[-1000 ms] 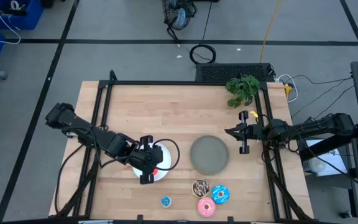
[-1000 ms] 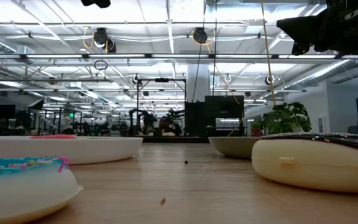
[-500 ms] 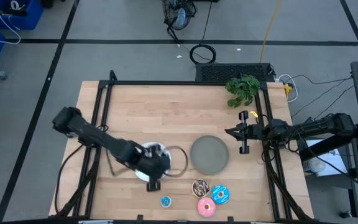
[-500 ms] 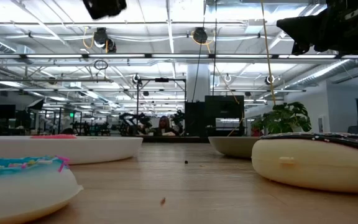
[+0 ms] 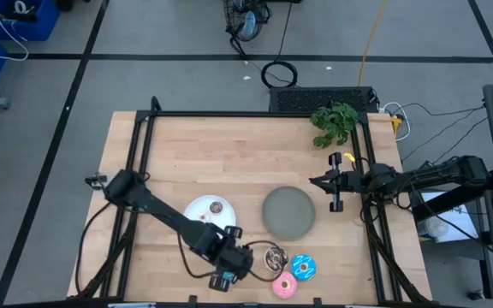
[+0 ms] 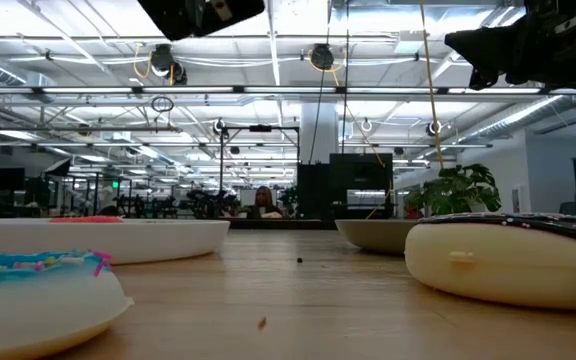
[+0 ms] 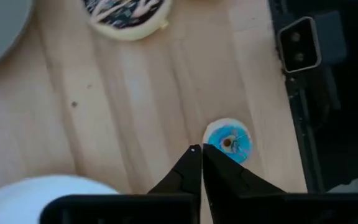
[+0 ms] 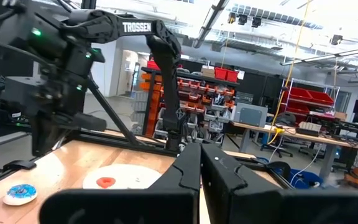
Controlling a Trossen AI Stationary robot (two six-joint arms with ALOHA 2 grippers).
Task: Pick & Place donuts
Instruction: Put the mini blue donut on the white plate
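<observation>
My left pincer hangs over the table's near edge, jaws pressed together and empty. The small blue donut lies on the wood just beyond my fingertips, slightly to one side. The chocolate sprinkled donut sits farther ahead. My right pincer, well apart, waits shut beside the grey plate.

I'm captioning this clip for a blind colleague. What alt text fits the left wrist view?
The left gripper, fingers together, points at a small blue donut on the wooden table. A dark sprinkled chocolate donut lies farther off, and the white plate's rim shows beside the fingers.
</observation>
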